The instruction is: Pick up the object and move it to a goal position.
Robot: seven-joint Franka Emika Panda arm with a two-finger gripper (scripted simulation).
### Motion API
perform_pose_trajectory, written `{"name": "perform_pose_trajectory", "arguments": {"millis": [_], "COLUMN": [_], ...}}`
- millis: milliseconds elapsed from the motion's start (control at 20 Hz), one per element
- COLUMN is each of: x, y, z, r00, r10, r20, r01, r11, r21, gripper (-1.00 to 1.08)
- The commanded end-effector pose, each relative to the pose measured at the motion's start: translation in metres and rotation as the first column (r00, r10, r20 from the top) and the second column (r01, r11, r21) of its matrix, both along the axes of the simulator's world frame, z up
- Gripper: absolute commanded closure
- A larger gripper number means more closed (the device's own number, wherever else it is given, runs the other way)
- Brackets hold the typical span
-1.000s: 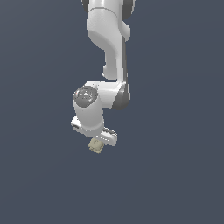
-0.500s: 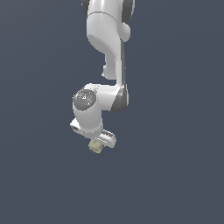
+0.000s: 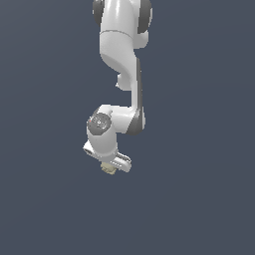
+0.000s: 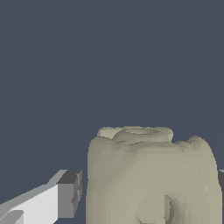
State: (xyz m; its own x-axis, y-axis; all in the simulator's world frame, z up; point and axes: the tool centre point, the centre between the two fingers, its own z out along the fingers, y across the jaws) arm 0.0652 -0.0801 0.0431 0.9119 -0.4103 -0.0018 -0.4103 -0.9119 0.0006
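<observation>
One white arm (image 3: 122, 74) hangs down against a plain dark grey background. Its gripper (image 3: 110, 167) is open around the object (image 3: 108, 168), a small beige lumpy block that sticks out just below the fingers. The wrist view shows the object (image 4: 151, 175) between the fingers (image 4: 65, 192), with a rounded knob on its face.
</observation>
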Motion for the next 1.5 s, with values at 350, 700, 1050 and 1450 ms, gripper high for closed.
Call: {"name": "perform_pose_trajectory", "arguments": {"millis": [350,700,1050,1450], "x": [0.002,0.002,-0.002,-0.012], "y": [0.0,0.0,0.01,0.041], "z": [-0.003,-0.003,0.012,0.06], "r00": [1.0,1.0,1.0,1.0], "r10": [0.0,0.0,0.0,0.0], "r20": [0.002,0.002,0.002,0.002], "r01": [0.0,0.0,0.0,0.0], "r11": [1.0,1.0,1.0,1.0], "r21": [0.0,0.0,0.0,0.0], "gripper": [1.08,1.08,1.08,1.08]}}
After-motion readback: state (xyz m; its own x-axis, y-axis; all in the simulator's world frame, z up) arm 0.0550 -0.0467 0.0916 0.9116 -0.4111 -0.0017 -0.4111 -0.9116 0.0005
